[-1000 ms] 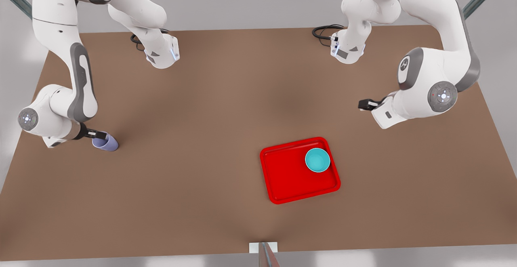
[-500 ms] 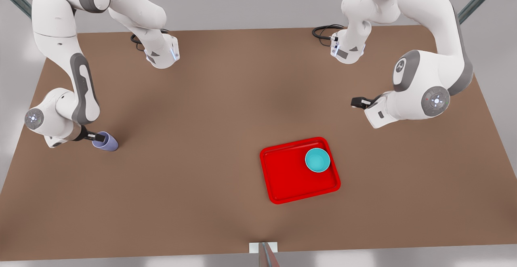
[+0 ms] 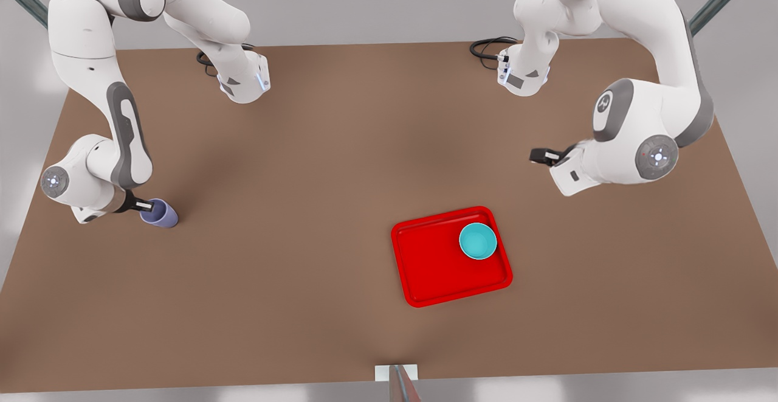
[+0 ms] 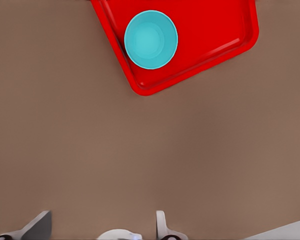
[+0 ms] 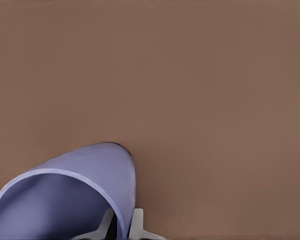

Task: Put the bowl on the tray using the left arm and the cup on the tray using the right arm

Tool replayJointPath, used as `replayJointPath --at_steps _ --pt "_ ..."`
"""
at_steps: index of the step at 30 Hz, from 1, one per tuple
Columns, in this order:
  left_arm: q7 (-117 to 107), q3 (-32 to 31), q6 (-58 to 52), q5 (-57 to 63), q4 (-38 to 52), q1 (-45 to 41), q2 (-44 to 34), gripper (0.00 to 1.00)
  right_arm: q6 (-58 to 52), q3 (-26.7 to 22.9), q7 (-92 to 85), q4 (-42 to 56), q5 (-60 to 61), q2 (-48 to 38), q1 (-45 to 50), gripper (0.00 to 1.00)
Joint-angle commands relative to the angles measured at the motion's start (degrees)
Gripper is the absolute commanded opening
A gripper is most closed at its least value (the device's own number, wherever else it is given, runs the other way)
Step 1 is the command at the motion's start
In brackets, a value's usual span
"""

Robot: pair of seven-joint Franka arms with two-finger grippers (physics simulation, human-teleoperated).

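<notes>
The bowl already sits in a corner of the tray, so the left gripper hangs empty and parted above the table, waiting. Well away at the front view's left, the right gripper pinches the wall of the cup, one finger inside, ready, I judge, to carry it across.

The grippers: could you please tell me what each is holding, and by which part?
The right gripper pinches the cup by its rim wall. The left gripper holds nothing.

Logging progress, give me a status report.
Right tool astride cup rim. Left tool open, clear of tray. Bowl already on tray. Path clear.
</notes>
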Motion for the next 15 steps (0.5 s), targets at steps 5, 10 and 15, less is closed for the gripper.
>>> replayJointPath --at_steps 5,10,15 --pt "-0.48 -0.08 0.61 -0.47 0.0 0.21 1.66 1.0 0.35 0.0 0.01 0.53 -0.01 0.35 -0.18 0.21" --pt "-0.75 -0.17 0.96 0.23 2.2 0.21 2.45 1.0 -4.22 0.88 0.18 3.96 -0.01 0.17 -0.18 0.21" --pt "-1.01 -0.69 9.31 5.77 7.38 -0.5 1.39 1.0 -5.01 4.66 0.88 6.59 0.34 -0.7 0.18 0.21"
